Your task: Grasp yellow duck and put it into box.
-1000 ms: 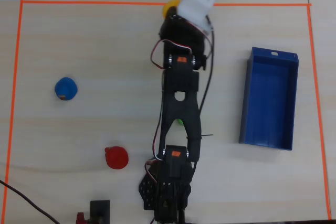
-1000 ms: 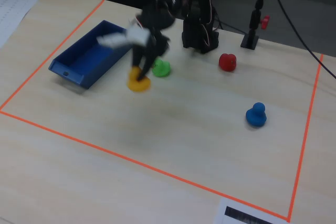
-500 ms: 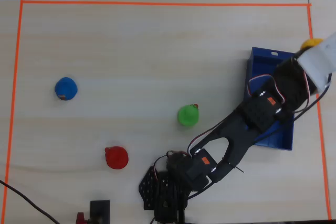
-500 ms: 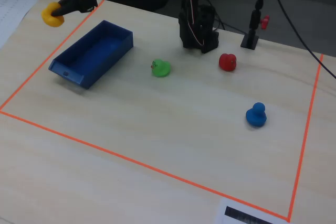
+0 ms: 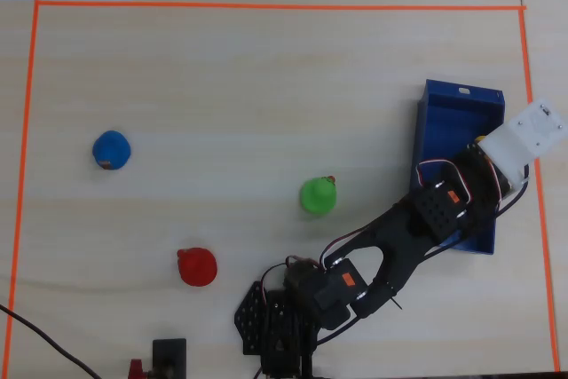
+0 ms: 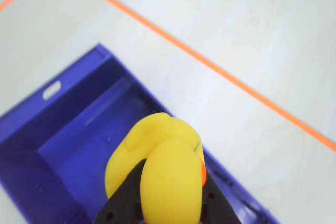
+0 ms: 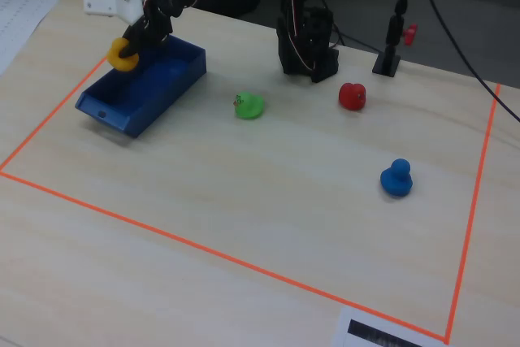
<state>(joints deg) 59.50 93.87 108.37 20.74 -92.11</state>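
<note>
The yellow duck (image 6: pixel 163 177) is clamped between my gripper's (image 6: pixel 170 176) black fingers (image 6: pixel 123 203), and the gripper is shut on it. Below it lies the deep-blue box (image 6: pixel 79 129), its floor bare. In the fixed view the duck (image 7: pixel 123 53) hangs in the gripper (image 7: pixel 130 48) just above the box (image 7: pixel 146 91), over its far half. From overhead, only a sliver of the duck (image 5: pixel 480 140) shows beside the white wrist part, above the box (image 5: pixel 453 122), where the gripper (image 5: pixel 484 144) is.
A green duck (image 7: pixel 249 105), a red duck (image 7: pixel 352 96) and a blue duck (image 7: pixel 396 177) stand on the table inside the orange tape border (image 7: pixel 162 237). The arm's base (image 7: pixel 307 46) and a small black stand (image 7: pixel 390 58) are at the back.
The arm has swung back from beyond the box's outer wall and come down, so the held duck now hangs over the box. The other ducks have not moved.
</note>
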